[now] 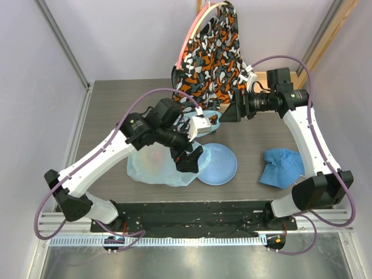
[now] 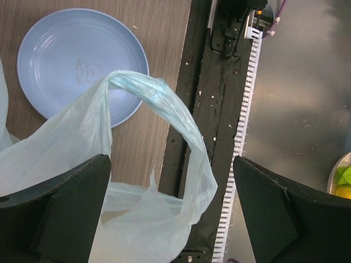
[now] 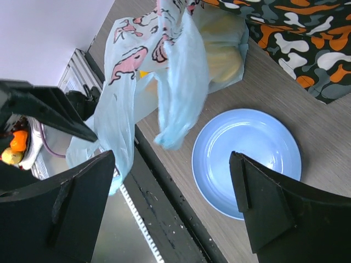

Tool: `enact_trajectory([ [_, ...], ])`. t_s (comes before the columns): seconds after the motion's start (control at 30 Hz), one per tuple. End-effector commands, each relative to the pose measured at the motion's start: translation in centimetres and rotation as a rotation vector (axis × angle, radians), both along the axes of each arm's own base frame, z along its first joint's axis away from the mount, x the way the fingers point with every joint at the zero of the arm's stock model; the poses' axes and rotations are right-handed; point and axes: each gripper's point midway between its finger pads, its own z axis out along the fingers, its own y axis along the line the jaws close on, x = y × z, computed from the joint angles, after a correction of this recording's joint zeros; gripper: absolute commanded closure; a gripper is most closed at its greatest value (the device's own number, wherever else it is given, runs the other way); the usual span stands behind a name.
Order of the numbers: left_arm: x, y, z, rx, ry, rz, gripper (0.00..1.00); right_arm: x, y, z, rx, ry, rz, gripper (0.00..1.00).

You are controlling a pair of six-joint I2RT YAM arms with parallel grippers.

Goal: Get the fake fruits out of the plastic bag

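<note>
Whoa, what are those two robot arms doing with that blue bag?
They're trying to get the fake fruits out of the plastic bag. The left arm's fingers are wide open with a bag handle looping between them, and the right arm's fingers are open near the bag's top. Neither grips anything. Yellowish fruit shows through the bag's side, and the blue plate beside it is bare.

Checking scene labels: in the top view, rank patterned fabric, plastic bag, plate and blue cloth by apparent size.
1. Patterned fabric, perhaps raised nearer the camera.
2. Plastic bag, partly behind the left arm.
3. Plate and blue cloth look alike; not ranked.
</note>
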Motion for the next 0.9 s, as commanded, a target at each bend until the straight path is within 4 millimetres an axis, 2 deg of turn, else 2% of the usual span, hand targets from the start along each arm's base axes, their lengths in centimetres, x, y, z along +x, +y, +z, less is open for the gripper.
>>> enact_trajectory([
  [0.0,0.4,-2.3,0.9,-0.042,-0.017,-0.03,0.0,2.7,0.7,0.4,-0.006,-0.051,-0.005,0.06],
  [0.13,0.3,-4.5,-0.7,-0.005,-0.013,-0.039,0.0,4.2,1.0,-1.6,-0.046,-0.01,-0.029,0.08],
  [0.23,0.7,-5.0,-1.3,0.035,-0.024,-0.016,0.01,4.0,0.9,-2.9,-0.068,0.016,-0.041,0.09],
  [0.37,1.0,-3.5,-1.3,0.069,-0.083,0.028,0.01,2.9,1.3,-3.8,-0.088,0.0,0.009,0.12],
  [0.4,0.8,-3.2,-1.5,0.081,-0.101,0.017,0.04,2.7,1.9,-3.8,-0.09,-0.006,0.03,0.13],
  [0.43,0.8,-2.5,-2.0,0.11,-0.122,0.022,0.06,2.8,2.1,-3.6,-0.091,-0.013,0.037,0.16],
  [0.5,0.3,-1.8,-1.7,0.125,-0.189,-0.012,0.1,2.8,3.0,-3.6,-0.085,-0.003,0.052,0.22],
  [0.53,-0.1,-1.3,-2.0,0.141,-0.185,-0.024,0.13,2.9,3.3,-3.0,-0.074,-0.016,0.061,0.32],
  [0.63,-2.1,-1.0,-2.5,0.155,-0.156,-0.105,0.18,3.7,4.2,-1.9,-0.059,-0.06,0.063,0.49],
  [0.73,-3.5,-1.1,-2.7,0.158,-0.176,-0.182,0.27,4.3,5.1,-1.3,-0.035,-0.061,0.075,0.53],
  [0.87,-4.0,-1.2,-4.0,0.19,-0.178,-0.21,0.23,4.5,5.3,-1.1,-0.025,-0.067,0.074,0.57],
])
